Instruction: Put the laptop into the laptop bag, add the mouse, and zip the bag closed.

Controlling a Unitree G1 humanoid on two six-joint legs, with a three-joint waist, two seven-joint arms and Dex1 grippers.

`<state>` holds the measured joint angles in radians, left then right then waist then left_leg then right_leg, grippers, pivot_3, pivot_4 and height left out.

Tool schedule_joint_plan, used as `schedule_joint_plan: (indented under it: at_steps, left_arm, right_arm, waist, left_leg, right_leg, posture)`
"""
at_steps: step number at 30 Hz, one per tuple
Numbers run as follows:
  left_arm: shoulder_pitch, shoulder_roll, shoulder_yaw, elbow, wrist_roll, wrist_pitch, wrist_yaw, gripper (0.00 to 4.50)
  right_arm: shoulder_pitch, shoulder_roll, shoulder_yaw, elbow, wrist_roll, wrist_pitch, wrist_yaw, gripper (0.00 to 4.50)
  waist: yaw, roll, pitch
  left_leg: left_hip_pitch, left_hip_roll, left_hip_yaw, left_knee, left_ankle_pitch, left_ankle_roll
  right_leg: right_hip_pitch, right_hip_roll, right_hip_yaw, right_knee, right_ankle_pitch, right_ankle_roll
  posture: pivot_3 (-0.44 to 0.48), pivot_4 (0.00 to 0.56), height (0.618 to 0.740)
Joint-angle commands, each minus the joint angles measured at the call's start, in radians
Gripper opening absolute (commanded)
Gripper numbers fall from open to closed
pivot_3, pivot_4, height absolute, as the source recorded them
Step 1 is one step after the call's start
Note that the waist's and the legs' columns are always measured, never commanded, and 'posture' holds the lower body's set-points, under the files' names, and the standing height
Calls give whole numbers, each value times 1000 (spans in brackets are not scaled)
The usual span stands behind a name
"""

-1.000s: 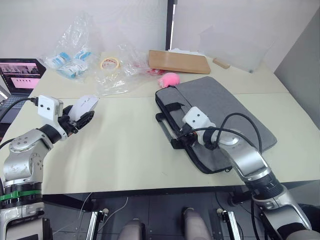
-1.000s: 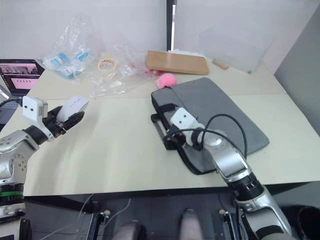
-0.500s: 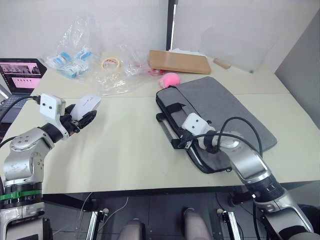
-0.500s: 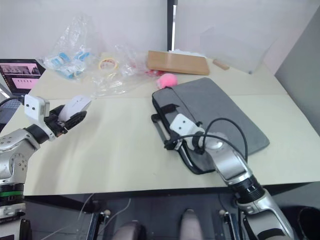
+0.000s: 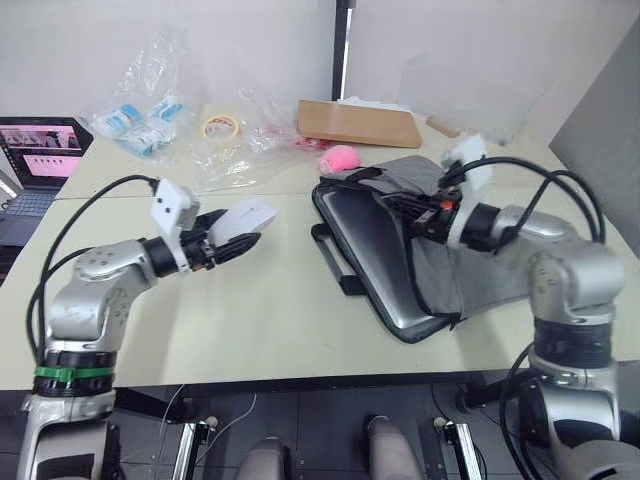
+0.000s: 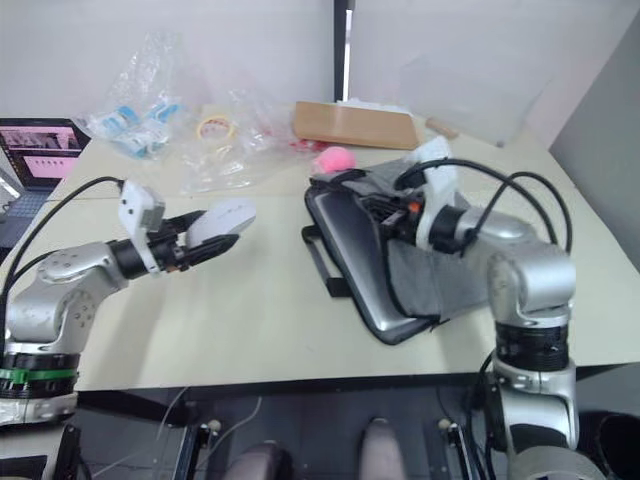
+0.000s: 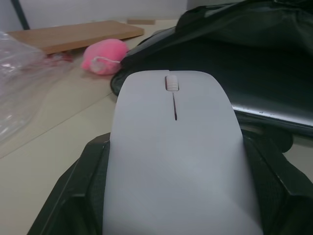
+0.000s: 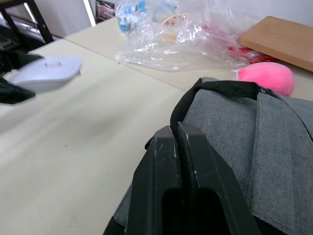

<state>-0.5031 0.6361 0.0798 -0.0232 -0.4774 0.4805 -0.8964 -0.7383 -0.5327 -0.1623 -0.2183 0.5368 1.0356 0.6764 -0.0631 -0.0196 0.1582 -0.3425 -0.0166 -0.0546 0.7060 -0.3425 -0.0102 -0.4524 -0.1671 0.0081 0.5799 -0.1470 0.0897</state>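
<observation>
The table (image 5: 250, 300) carried it all, cream top running edge to edge. Largest on it was the bag (image 5: 470, 270), lying toward the right edge, and it gaped: the grey top flap was lifted up and back. Inside lay the laptop (image 5: 375, 255), silver lid flat in the open bag, its near corner close to the front edge of the table. One black handle (image 5: 330, 260) lay flat on the table beside the bag's left side. The right arm's black cable arched over the raised flap.

The right gripper (image 5: 405, 208) was up over the bag, fingers (image 8: 178, 161) pressed tight together, pinching a black strap of the flap and holding it lifted.

Out over the middle of the table, clear of the surface, the left gripper (image 5: 235, 240) pointed at the bag's open mouth, its fingers (image 7: 93, 171) clamped on either side of the mouse (image 5: 240, 216), scroll wheel up.

At the back edge sat a wooden board (image 5: 355, 122), crumpled plastic bags (image 5: 150, 110), a tape roll (image 5: 219, 126) and a pink fuzzy ball (image 5: 340, 158) just beside the bag's far corner. A small dark laptop (image 5: 35, 150) stood at the far left corner.
</observation>
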Motion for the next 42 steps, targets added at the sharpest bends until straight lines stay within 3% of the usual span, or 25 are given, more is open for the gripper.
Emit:
schedule_joint_plan:
  at_steps: [1, 7, 10, 16, 25, 34, 36, 38, 42]
  left_arm:
    - [-64, -61, -75, 38, 74, -70, 27, 2860]
    - [-194, -233, -206, 209, 185, -150, 53, 2860]
    - [-288, -346, -268, 378, 256, -228, 71, 2860]
    - [-407, -499, -304, 628, 333, -340, 90, 2860]
    - [-554, -641, -293, 955, 414, -456, 119, 2860]
    - [-683, -711, -233, 1175, 439, -523, 161, 2860]
    - [-688, -712, -221, 1187, 442, -541, 155, 3881]
    - [-685, -706, -207, 1188, 435, -546, 131, 4485]
    - [-640, -669, -148, 1120, 386, -560, 81, 4485]
  right_arm:
    - [-67, -9, -69, -13, 84, 39, -4, 45]
    - [-112, -6, -104, 5, 145, 82, -31, 45]
    - [-136, 19, -143, -4, 214, 136, -60, 45]
    - [-149, 20, -172, -13, 268, 167, -105, 45]
    - [-179, 23, -247, -2, 388, 227, -172, 45]
    - [-161, 8, -236, 0, 417, 224, -189, 45]
    - [-159, 7, -235, 0, 418, 222, -189, 0]
    - [-153, 4, -234, -2, 417, 222, -186, 0]
    - [-144, 3, -231, 1, 413, 217, -185, 0]
  waist:
    - [0, 0, 0]
    - [-3, 0, 0]
    - [-2, 0, 0]
    - [-5, 0, 0]
    - [1, 0, 0]
    - [3, 0, 0]
    - [3, 0, 0]
    - [3, 0, 0]
    - [1, 0, 0]
  left_leg:
    - [0, 0, 0, 0, 0, 0]
    - [-1, 0, 0, 2, 0, 0]
    - [-3, 0, 0, 5, 0, 1]
    - [-4, 0, 0, 6, -1, 2]
    - [-5, -1, 0, 7, -2, 5]
    - [-5, -1, 0, 7, -3, 5]
    - [-5, -1, 0, 7, -3, 5]
    - [-5, -1, 0, 7, -3, 5]
    - [-5, -1, 0, 7, -3, 5]
  right_leg:
    - [0, 0, 0, 0, 0, 0]
    - [0, 0, 0, 0, 0, 0]
    - [0, 0, 0, 0, 0, 0]
    - [0, 0, 0, 0, 0, 1]
    - [0, -1, 0, -1, 1, 1]
    - [0, -1, 0, -1, 1, 2]
    - [0, -1, 0, -1, 1, 2]
    - [0, -1, 0, -1, 1, 2]
    - [0, -1, 0, -1, 1, 2]
  posture:
    - [0, 150, 740]
    - [0, 150, 740]
    - [0, 150, 740]
    - [0, 150, 740]
    - [0, 150, 740]
    - [0, 150, 740]
    - [0, 150, 740]
    - [0, 150, 740]
    - [0, 150, 740]
